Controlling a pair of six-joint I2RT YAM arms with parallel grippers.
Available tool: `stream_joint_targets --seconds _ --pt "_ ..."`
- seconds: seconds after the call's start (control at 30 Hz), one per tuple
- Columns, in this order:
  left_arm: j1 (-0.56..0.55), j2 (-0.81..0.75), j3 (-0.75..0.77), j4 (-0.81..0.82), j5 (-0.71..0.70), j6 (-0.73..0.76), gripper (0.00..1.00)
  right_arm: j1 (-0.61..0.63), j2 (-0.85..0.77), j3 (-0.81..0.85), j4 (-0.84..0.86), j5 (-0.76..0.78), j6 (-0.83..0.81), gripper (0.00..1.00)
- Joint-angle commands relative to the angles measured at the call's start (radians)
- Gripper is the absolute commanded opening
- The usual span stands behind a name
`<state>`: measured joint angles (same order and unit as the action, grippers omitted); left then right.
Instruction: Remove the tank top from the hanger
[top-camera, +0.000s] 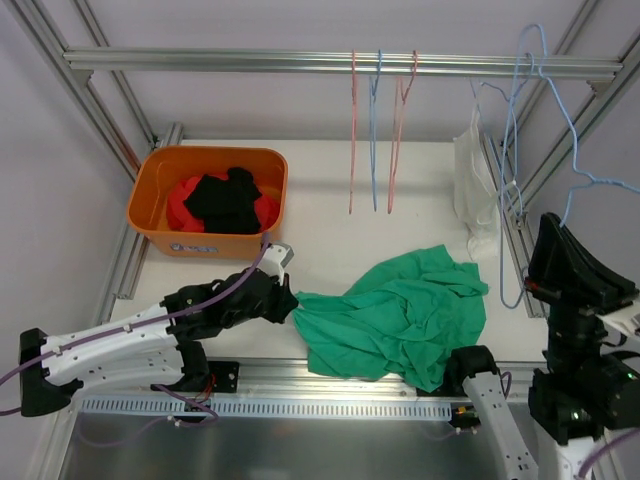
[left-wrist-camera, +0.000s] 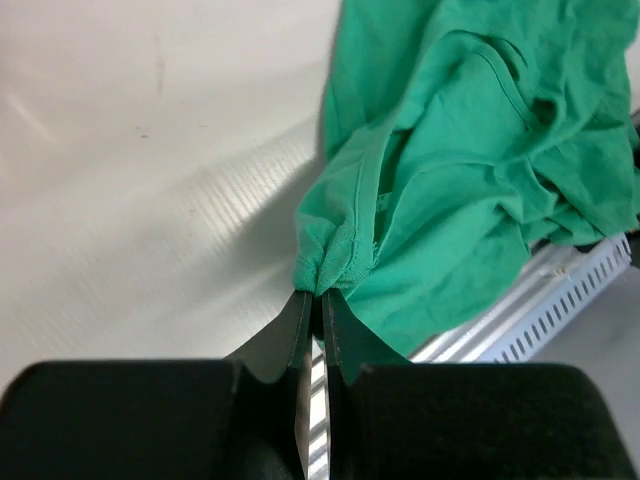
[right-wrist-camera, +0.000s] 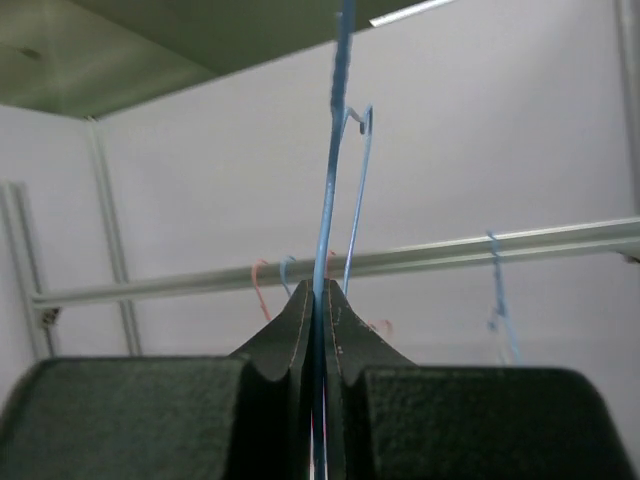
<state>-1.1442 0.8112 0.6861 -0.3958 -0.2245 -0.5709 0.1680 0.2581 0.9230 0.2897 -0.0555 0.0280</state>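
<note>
– One tank top, green. Where does it lie?
– Crumpled in a heap on the desk, towards the near edge and a little right of the middle. Part of it hangs over the front edge.
– Does anything hold it?
– Yes. The left claw has its jaws pinched together on a bunched bit of hem at the heap's left end. The wrist view shows the cloth gathered right at the tips.
– And the right claw?
– It is closed too, on a thin blue wire hanger. It points upward at the right side of the desk. The wire runs up between its jaws, and no green cloth shows on it.
– What else is there?
– An orange bin at the far left, with red and black clothes in it. An overhead rail carries red and blue wire hangers. A white garment hangs on the right.
</note>
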Motion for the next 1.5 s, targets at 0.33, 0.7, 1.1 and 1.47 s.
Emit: stream_joint_targets --seconds 0.33,0.7,1.1,1.47 --pt "0.006 -0.075 0.030 -0.044 -0.177 0.060 0.00 0.002 0.183 0.289 -0.907 -0.041 -0.154 0.00" --pt "0.006 -0.020 0.089 -0.041 -0.015 0.126 0.00 0.005 0.733 0.623 -0.644 0.014 -0.168 0.00" --pt "0.006 0.120 0.073 -0.041 -0.079 0.023 0.52 0.010 1.030 0.745 -0.540 -0.063 -0.148 0.00" --pt "0.001 0.288 0.242 0.031 0.068 0.095 0.99 0.067 0.943 0.512 -0.509 0.034 -0.125 0.00"
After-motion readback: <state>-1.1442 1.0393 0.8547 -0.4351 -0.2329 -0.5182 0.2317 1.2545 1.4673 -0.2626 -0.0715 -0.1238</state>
